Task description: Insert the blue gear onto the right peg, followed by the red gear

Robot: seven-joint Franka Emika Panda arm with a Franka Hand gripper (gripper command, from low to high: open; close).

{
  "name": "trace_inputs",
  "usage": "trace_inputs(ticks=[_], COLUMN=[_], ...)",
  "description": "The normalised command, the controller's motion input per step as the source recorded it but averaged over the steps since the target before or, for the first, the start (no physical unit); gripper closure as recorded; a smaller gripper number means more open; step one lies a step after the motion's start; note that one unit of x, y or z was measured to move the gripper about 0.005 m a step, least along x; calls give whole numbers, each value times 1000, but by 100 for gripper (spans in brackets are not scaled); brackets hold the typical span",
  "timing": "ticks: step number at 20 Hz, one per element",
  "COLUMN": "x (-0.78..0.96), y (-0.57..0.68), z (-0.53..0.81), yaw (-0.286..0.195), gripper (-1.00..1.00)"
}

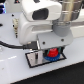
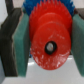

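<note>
Pinching the small bright-red toothed gear [image 2: 48, 41] between its teal pads [image 2: 20, 45], the gripper [image 1: 50, 50] holds it directly above the flat bright-blue toothed gear [image 1: 50, 58] on the black-bordered grey plate [image 1: 35, 59].

I see red gear [image 2: 49, 42], hub hole facing wrist camera, sitting on blue gear [image 1: 50, 58] over grey plate; peg hidden, can't tell which.

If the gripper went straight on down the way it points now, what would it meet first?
Probably the blue gear, directly beyond the red gear that the gripper is shut on. In the exterior view the red gear sits just above the blue gear on the plate; the gap is unclear.
</note>
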Motion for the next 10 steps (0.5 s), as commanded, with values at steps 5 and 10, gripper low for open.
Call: trace_inputs(ticks=[5, 10], x=[105, 152], y=[12, 81], z=[29, 37], yaw=[0, 0], gripper=[100, -100])
